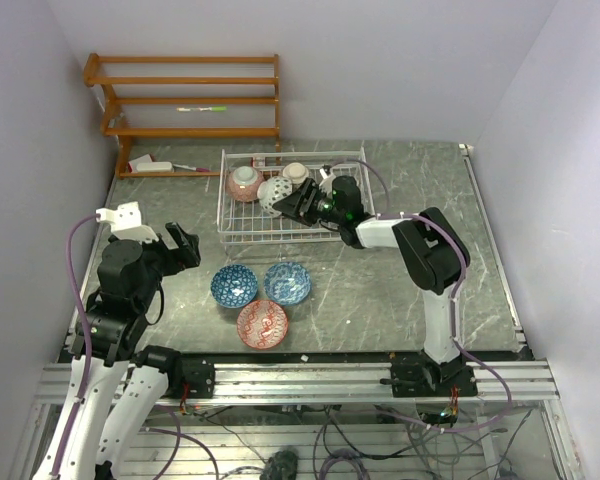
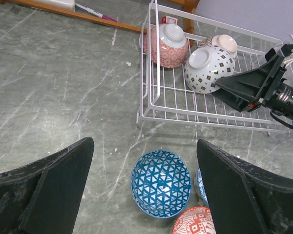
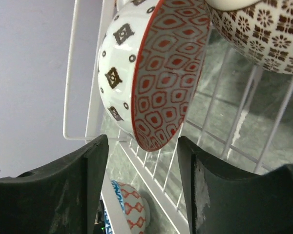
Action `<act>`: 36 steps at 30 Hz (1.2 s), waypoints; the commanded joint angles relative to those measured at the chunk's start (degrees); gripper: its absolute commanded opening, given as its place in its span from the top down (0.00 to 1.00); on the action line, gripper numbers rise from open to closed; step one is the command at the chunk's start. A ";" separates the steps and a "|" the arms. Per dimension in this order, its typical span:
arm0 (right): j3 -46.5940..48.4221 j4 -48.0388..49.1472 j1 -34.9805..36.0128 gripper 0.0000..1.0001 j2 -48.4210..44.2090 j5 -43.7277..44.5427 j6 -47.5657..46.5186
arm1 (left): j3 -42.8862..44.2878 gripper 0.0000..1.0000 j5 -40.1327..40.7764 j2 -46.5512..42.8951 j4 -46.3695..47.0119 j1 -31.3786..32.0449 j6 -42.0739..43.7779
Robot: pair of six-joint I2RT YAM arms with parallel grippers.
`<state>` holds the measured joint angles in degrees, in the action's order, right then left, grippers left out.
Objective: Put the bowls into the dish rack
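The white wire dish rack (image 1: 235,232) holds three bowls tipped on their sides: a red-speckled one (image 1: 244,183), a white one with dark diamonds (image 1: 274,195) and a tan one (image 1: 295,173). My right gripper (image 1: 298,205) reaches into the rack and is open. In the right wrist view (image 3: 142,170) the diamond bowl's red-patterned rim (image 3: 161,73) hangs just beyond its open fingertips. Two blue bowls (image 1: 234,285) (image 1: 287,282) and a red bowl (image 1: 262,323) sit upright on the table. My left gripper (image 1: 185,243) is open above bare table to the left of the blue bowls (image 2: 161,183).
An orange-brown wooden shelf (image 1: 185,100) stands at the back left with a pen on it. Its base board (image 2: 63,9) lies left of the rack (image 2: 151,97). The right arm's gripper (image 2: 249,87) shows over the rack's near side.
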<state>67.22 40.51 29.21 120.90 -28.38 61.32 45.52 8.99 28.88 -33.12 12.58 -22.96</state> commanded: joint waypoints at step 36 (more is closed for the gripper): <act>10.00 -42.92 3.49 0.19 -14.05 21.46 -25.58 | -0.08 0.02 0.87 -0.67 0.07 -0.63 -0.24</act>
<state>71.02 7.57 30.13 109.82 -14.46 44.03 45.52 9.21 28.69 -33.15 12.58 -22.96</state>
